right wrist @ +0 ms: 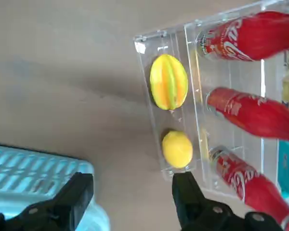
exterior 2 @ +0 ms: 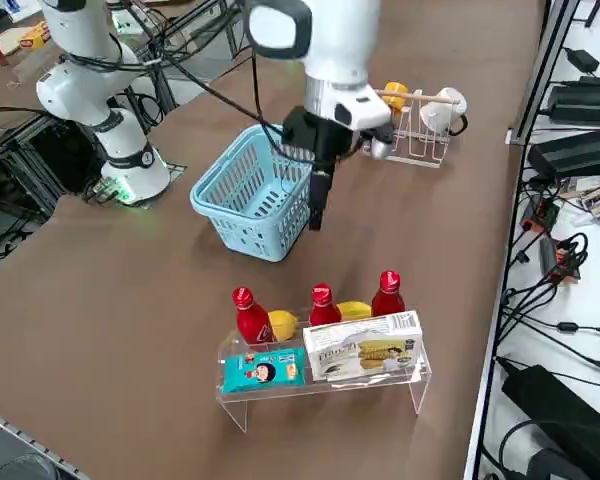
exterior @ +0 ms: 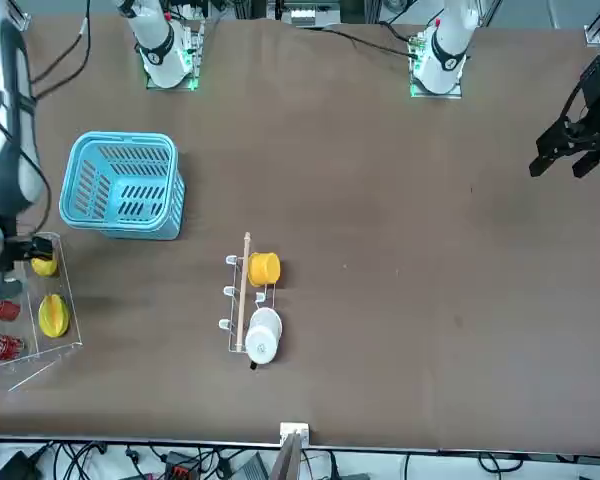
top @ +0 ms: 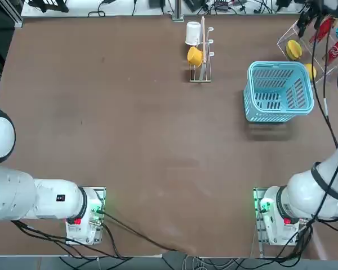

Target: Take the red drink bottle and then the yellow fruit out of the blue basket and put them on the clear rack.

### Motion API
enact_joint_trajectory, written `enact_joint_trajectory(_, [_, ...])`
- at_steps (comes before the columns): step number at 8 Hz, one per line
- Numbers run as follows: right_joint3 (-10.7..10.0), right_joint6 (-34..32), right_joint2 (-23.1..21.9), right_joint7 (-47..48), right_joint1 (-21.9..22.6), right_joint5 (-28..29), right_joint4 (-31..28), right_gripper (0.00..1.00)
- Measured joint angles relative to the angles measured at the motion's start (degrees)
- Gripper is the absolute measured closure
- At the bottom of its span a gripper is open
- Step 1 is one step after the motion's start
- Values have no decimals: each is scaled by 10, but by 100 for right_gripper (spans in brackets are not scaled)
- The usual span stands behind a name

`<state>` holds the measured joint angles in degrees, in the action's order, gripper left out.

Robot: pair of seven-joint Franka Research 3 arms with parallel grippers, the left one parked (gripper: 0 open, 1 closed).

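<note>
Above the clear rack, right end effector is hovering empty, fingers spread wide. Yellow fruit and red drink bottle are sitting racked, blue basket looking empty; best w/ a straight lift clear.

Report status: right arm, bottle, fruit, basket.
Right gripper open, empty, between blue basket and clear rack. Yellow fruit and three red bottles on rack. Basket looks empty. Nothing obstructing.

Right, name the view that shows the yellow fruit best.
Right wrist view: the yellow fruit lies large and unobstructed on the clear rack. The top, front and right side views show it only small, in the last partly hidden by bottles.
</note>
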<state>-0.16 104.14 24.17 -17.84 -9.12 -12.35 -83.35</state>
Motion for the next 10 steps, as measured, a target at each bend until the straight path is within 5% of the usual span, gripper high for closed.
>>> enact_joint_trajectory(4, [1, -89, -102, 64, 0, 95, 1, 0])
enact_joint_trajectory(10, [4, -146, -222, 174, 49, 110, -41, 0])
